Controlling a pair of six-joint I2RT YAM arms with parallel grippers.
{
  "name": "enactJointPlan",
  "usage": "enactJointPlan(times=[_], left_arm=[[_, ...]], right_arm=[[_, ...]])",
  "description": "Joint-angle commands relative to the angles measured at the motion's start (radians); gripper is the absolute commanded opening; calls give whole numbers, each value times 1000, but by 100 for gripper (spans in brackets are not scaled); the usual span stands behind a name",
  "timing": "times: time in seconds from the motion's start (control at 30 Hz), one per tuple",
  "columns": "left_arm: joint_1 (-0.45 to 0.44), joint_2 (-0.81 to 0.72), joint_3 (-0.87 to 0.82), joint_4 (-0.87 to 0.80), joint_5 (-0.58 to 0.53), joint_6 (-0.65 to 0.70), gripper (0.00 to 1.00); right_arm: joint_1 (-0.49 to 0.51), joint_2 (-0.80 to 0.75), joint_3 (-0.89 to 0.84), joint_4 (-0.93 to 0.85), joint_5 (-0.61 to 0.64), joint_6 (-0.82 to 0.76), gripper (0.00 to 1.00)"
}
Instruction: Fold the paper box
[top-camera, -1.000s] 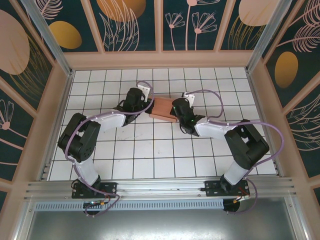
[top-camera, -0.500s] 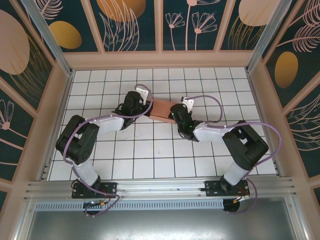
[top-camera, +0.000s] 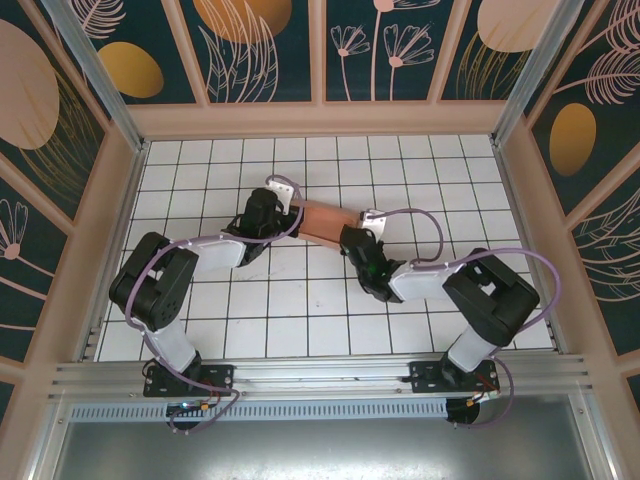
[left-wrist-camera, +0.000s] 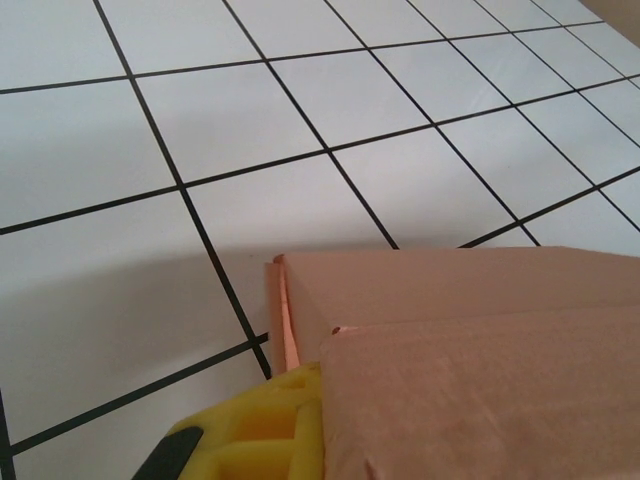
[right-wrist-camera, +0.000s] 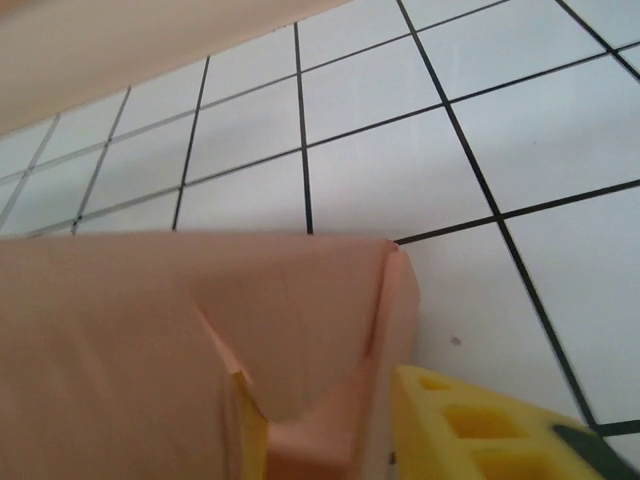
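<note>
From my station I saw the left end effector (top-camera: 290, 216) at the left end of the paper box (top-camera: 325, 222). It was clenched on that end. On its wrist camera one yellow pad (left-wrist-camera: 255, 425) sat flush against the box's end wall, with a narrow tab standing just beside it.

The box lay between the two arms, over the far middle of the tabletop (top-camera: 300, 300). Its long axis ran left to right, with the right end a little nearer to me. I couldn't tell whether it rested on the tiles or hung just above them.

The right end effector (top-camera: 350, 238) stood at the box's right end, and both arms looked about equally close. On the right wrist camera the folded corner lay against a yellow pad (right-wrist-camera: 480, 430), but I couldn't tell whether those jaws were gripping or had let go. I judged the coming move would turn on that right end, since its flaps pointed straight into the right end effector.
</note>
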Motion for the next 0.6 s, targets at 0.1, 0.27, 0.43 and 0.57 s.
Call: enactJointPlan(times=[0.1, 0.27, 0.43, 0.57], left_arm=[[1, -19, -2, -6, -22, 21, 0], [1, -13, 9, -21, -26, 31, 0], [0, -7, 25, -38, -17, 41, 0], [0, -5, 24, -44, -28, 48, 0]], right_arm=[[6, -105, -67, 76, -41, -117, 59], [3, -209, -124, 75, -172, -168, 69], [3, -372, -183, 49, -247, -187, 74], [-19, -533, -196, -17, -237, -198, 74]])
